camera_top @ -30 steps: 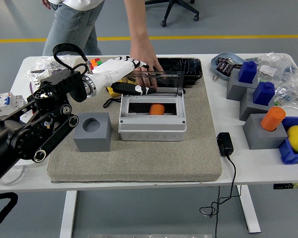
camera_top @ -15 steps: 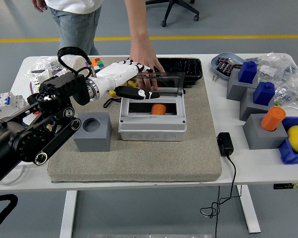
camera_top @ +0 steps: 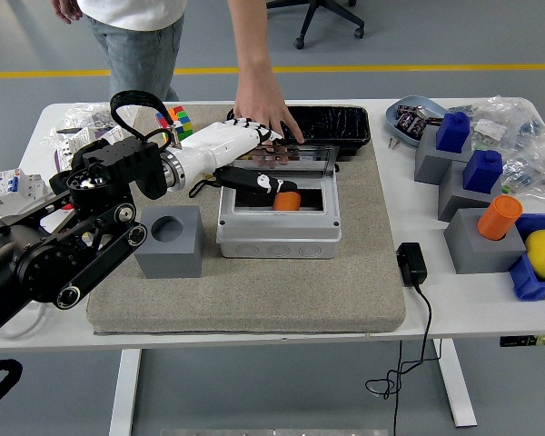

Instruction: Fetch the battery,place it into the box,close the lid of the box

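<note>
A white table (camera_top: 454, 300) carries a grey felt mat (camera_top: 254, 291) across its middle; the robot's left arm (camera_top: 82, 245) reaches in from the lower left over the mat, its black links covering part of the clutter at the table's left edge; the right arm does not show. On the mat sits a grey box (camera_top: 277, 222) with its clear lid (camera_top: 295, 156) tilted part-way down over the opening; just left of the box stands a grey block (camera_top: 168, 241) with a round hole in its top. The left hand (camera_top: 232, 150), white with dark fingertips, lies at the lid's left end; its fingers (camera_top: 263, 136) are stretched along the lid's top edge and the dark thumb (camera_top: 254, 182) points into the opening; it closes around nothing that can be made out. A person's hand (camera_top: 265, 113) presses down at the lid's far edge, touching the robot's fingers. The orange battery (camera_top: 287, 201) lies inside the box, just below the thumb tip.
</note>
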You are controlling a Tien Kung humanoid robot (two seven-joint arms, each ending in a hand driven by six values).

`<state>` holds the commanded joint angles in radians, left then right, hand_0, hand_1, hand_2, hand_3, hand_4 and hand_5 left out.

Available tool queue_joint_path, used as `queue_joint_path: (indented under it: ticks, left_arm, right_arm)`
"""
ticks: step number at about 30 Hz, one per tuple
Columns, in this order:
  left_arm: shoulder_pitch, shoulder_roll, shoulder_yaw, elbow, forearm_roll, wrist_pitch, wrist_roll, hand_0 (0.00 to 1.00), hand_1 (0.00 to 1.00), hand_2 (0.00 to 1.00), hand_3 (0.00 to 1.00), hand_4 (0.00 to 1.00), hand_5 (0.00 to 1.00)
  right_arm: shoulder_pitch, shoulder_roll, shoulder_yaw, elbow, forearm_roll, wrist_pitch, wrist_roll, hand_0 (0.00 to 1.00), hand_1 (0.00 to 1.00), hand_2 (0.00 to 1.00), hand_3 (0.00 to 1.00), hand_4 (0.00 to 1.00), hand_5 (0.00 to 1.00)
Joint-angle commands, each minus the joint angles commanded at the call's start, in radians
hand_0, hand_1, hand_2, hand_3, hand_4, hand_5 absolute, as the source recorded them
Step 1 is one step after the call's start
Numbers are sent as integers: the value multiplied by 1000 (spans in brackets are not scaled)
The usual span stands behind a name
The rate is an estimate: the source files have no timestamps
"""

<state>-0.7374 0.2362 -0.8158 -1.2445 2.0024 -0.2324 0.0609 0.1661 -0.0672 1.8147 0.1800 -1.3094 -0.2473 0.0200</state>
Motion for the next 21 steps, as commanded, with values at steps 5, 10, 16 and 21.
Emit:
queue_joint_path:
  ticks: [5,10,16,21]
  left_arm:
    - [-1,10,26,-7,-14,-2,3,998,998,913,872,998,998]
    - [-5,29,69,-24,-42,-8,4,998,998,912,871,998,998]
    - [-11,45,103,-51,-136,-27,8,998,998,909,870,998,998]
    - [-13,52,125,-63,-194,-45,11,998,998,908,870,998,998]
  right_arm:
    - [1,0,2,0,0,0,0,835,818,772,809,998,998]
    - [1,-2,4,0,-1,0,1,835,818,772,810,998,998]
    - [1,-3,3,0,-3,0,0,835,819,772,810,998,998]
    - [0,-4,-1,0,0,-2,-1,835,819,772,810,998,998]
